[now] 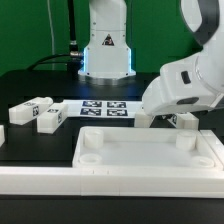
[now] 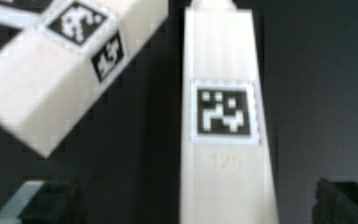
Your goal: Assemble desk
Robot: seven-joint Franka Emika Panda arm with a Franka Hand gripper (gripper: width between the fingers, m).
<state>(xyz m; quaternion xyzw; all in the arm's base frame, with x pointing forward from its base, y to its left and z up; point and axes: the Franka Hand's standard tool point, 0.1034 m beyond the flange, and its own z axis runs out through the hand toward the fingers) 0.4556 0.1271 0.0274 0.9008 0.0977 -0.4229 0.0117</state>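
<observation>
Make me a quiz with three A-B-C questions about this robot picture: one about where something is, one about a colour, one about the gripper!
1. Where is the marker board? A. On the desk slab. B. Behind the desk slab, toward the robot's base. C. In the gripper.
2. What colour is the table? A. Black. B. Red. C. Yellow.
3. How is the gripper? A. Squeezing something. B. Shut, empty. C. Open.
Answers: 1 B, it lies past the desk slab's far rim; 2 A, its bare top is black; 3 C, its fingers stand wide apart beside a leg.
</observation>
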